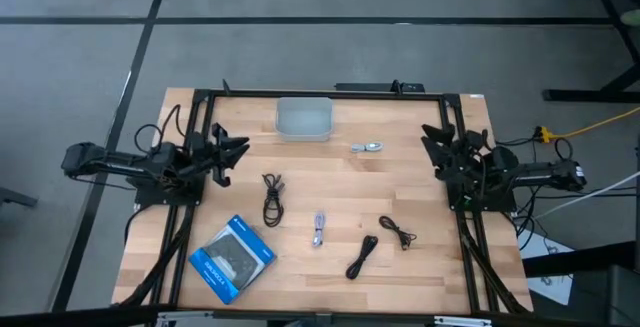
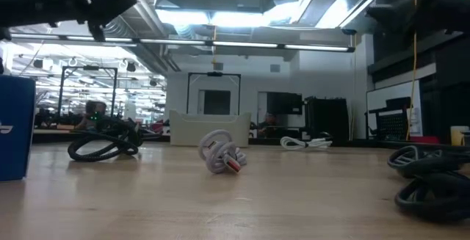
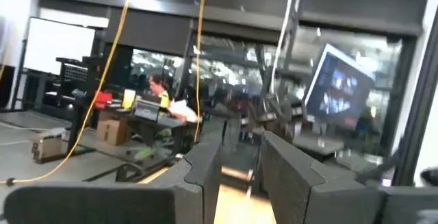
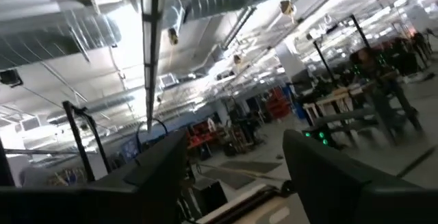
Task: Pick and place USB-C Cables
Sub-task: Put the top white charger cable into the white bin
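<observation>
Five small cable bundles lie flat on the wooden table. In the high view they are a black one (image 1: 272,199) left of centre, a pale one (image 1: 319,229) in the middle, a pale one (image 1: 368,148) farther back, and two black ones (image 1: 362,257) (image 1: 397,232) toward the near right. The low view shows the left black bundle (image 2: 103,146), the middle pale bundle (image 2: 222,154), the far pale bundle (image 2: 307,143) and black bundles (image 2: 432,177) at right. My left gripper (image 1: 235,154) (image 3: 239,152) hovers open at the table's left side. My right gripper (image 1: 432,143) (image 4: 236,148) hovers open at the right side. Neither is over a cable.
A clear shallow bin (image 1: 303,119) (image 2: 209,126) stands at the far edge, centre. A flat blue-and-black packet (image 1: 232,257) (image 2: 15,126) lies at the near left. A black frame (image 1: 330,93) runs along the table's far and side edges. Bare wood lies between the cables.
</observation>
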### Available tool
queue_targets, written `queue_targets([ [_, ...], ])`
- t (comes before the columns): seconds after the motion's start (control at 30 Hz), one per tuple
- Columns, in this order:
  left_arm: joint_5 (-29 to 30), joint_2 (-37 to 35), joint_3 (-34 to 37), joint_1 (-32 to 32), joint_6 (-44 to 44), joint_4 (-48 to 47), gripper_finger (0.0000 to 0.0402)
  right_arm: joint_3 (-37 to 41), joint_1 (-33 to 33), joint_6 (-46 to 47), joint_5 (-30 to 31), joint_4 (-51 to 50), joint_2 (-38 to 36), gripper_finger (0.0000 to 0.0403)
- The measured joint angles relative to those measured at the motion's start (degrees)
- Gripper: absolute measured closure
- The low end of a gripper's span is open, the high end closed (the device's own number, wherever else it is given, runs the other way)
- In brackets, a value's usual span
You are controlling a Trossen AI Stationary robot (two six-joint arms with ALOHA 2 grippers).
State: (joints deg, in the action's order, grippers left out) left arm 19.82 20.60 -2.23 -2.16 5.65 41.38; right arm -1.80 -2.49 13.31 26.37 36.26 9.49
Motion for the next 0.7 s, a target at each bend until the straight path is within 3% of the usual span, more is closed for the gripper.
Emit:
queue_targets([
  [0.2,0.0,14.9,-8.8,0.0,-3.1,-1.9,0.0305,-9.1,2.6,-4.4,-6.7,-3.5,11.7,0.0156],
  [0.37,0.3,23.2,-13.5,0.0,-11.0,-7.3,0.0305,-21.3,5.3,-6.1,-6.7,-22.4,23.9,0.0156],
  [0.47,0.4,25.7,-14.0,0.0,-12.9,-9.3,0.0305,-29.1,7.0,-5.9,-9.3,-33.2,32.5,0.0156],
  [0.6,1.3,25.6,-14.1,0.0,-13.0,-8.8,0.0305,-37.2,8.0,-11.6,-18.4,-35.2,44.6,0.0156],
  [0.7,4.1,24.3,-14.1,0.0,-12.6,-8.8,0.0305,-43.2,8.0,-17.0,-17.1,-40.0,51.8,0.0156],
])
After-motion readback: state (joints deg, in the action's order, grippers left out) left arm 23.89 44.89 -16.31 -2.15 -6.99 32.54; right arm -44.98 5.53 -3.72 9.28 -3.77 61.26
